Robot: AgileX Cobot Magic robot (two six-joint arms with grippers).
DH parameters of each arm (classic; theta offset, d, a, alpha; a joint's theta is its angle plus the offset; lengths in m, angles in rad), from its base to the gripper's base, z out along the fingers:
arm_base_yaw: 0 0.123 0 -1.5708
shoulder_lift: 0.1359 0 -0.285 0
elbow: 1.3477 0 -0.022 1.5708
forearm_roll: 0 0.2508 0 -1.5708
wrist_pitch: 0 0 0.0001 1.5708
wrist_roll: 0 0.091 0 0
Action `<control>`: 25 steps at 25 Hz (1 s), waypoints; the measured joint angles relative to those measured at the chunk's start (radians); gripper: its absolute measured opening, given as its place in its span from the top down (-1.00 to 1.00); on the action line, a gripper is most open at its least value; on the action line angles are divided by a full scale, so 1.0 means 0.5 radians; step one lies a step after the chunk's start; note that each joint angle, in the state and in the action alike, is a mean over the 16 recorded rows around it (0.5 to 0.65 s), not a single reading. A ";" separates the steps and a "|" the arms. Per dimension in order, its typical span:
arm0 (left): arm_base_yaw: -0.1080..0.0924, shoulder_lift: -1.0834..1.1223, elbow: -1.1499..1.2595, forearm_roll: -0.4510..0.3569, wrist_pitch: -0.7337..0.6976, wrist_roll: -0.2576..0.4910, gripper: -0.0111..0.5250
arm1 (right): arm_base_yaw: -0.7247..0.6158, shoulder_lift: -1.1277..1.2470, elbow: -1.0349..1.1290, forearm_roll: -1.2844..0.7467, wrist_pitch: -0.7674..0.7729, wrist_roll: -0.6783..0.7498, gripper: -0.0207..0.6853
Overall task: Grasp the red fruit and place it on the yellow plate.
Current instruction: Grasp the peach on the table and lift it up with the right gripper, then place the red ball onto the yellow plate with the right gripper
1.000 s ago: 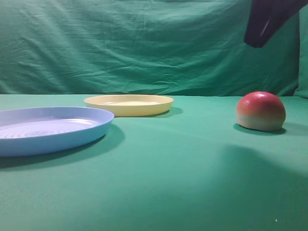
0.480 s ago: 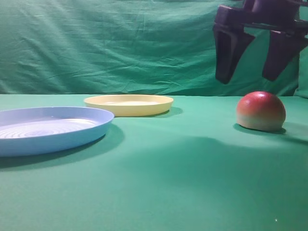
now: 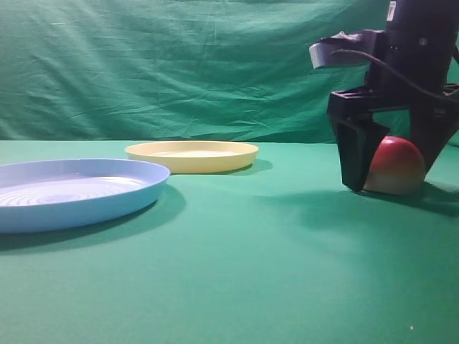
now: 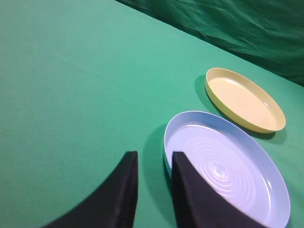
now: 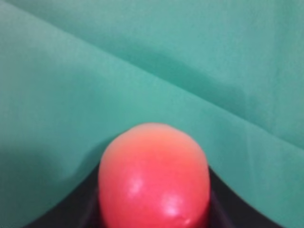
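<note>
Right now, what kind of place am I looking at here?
Probably a staged robot test setup: a green cloth backdrop and table, two toy-like plates, and a right gripper around a red fruit.

The exterior high view sits low, nearly level with the green tabletop [image 3: 237, 272], facing the draped green backdrop [image 3: 179, 64] and taking in the whole scene from moderate range. The left wrist view looks down obliquely past its own dark fingers [image 4: 126, 190] across the cloth, sharing the light-blue plate [image 4: 225, 166] and the yellow plate [image 4: 244, 99] with the exterior view. The right wrist view is very close, filled by the red fruit [image 5: 154, 178], which the exterior view shows at its right.
</note>
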 joint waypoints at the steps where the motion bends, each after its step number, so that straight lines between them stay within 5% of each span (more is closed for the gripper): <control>1: 0.000 0.000 0.000 0.000 0.000 0.000 0.37 | 0.001 0.002 -0.037 0.029 -0.001 -0.007 -0.03; 7: 0.000 0.000 0.000 0.000 0.000 0.000 0.37 | 0.038 0.041 -0.350 0.255 -0.023 -0.124 0.26; 14: 0.000 0.000 0.000 0.000 0.000 0.000 0.37 | 0.165 0.233 -0.813 0.519 -0.093 -0.356 0.28; 25: 0.000 0.000 0.000 0.000 0.000 0.000 0.37 | 0.332 0.643 -1.212 0.651 -0.196 -0.620 -0.38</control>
